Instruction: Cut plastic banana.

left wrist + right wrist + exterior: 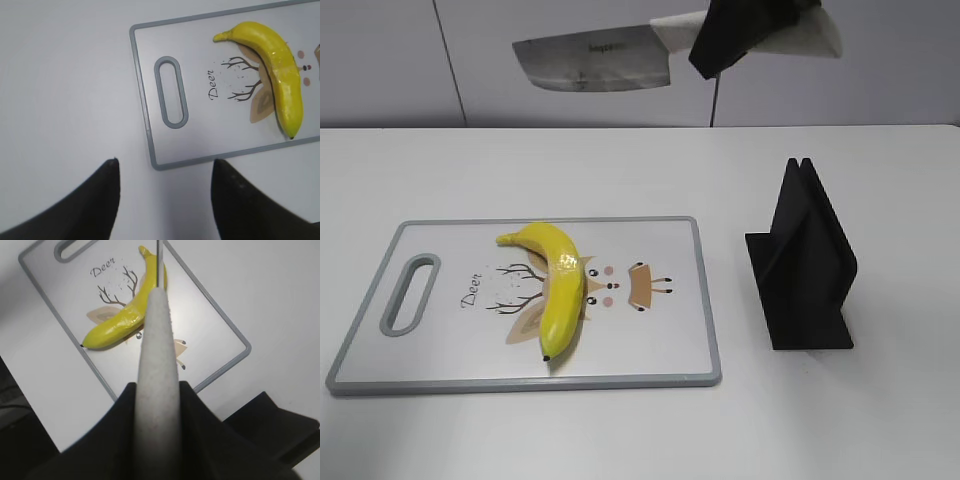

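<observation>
The yellow plastic banana (557,287) lies on the white cutting board (650,350), near its middle; it also shows in the left wrist view (280,70) and the right wrist view (122,320). My right gripper (735,40) is shut on the pale handle of a knife (592,60) and holds it high above the board, blade pointing left. In the right wrist view the knife handle (159,360) sits between the jaws (158,390), with the blade edge over the banana. My left gripper (165,167) is open and empty over the bare table, just off the board's handle end.
A black knife stand (805,265) is on the table right of the board; it also shows in the right wrist view (280,425). The board (200,50) has a grey rim and a handle slot (171,91) at its left end.
</observation>
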Robot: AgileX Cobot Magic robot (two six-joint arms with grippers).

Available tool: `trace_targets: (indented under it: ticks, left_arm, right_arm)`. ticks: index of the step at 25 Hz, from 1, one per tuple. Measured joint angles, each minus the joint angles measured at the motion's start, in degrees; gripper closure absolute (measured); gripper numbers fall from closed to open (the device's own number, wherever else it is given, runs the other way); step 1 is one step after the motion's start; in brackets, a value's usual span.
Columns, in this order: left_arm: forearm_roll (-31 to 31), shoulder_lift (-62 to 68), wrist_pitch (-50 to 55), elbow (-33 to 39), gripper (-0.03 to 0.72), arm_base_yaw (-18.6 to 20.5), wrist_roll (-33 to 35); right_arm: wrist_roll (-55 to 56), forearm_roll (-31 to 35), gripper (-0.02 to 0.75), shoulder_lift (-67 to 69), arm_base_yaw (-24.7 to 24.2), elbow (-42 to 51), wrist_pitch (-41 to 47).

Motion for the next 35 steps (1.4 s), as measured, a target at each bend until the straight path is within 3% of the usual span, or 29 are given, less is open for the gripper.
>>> trace_targets:
  ticks: [7,14,22,35]
  left_arm:
    - [-0.1,-12.2,-1.6,6.8,0.133,0.0,-2.4]
    - [-0.1,-27.2,-6.7,19.6,0.138,0.0,-2.6]
    - [-1.6,-45.1,-4.9,33.9,0.152,0.0,-2.7]
    - [0.5,-68.1,0.5,36.8,0.202,0.1,-3.4]
  right_arm:
    - [7.2,0.0,0.569,-7.8,-0.1,10.2,-1.3]
    - [11.3,0.0,0.569,-17.6,-0.1,25.8,-13.2]
    - [16.4,0.0,0.569,-27.0,-0.1,39.6,-20.9]
    - [29.4,-8.5,0.569,-36.3,-0.1,48.4,-23.1]
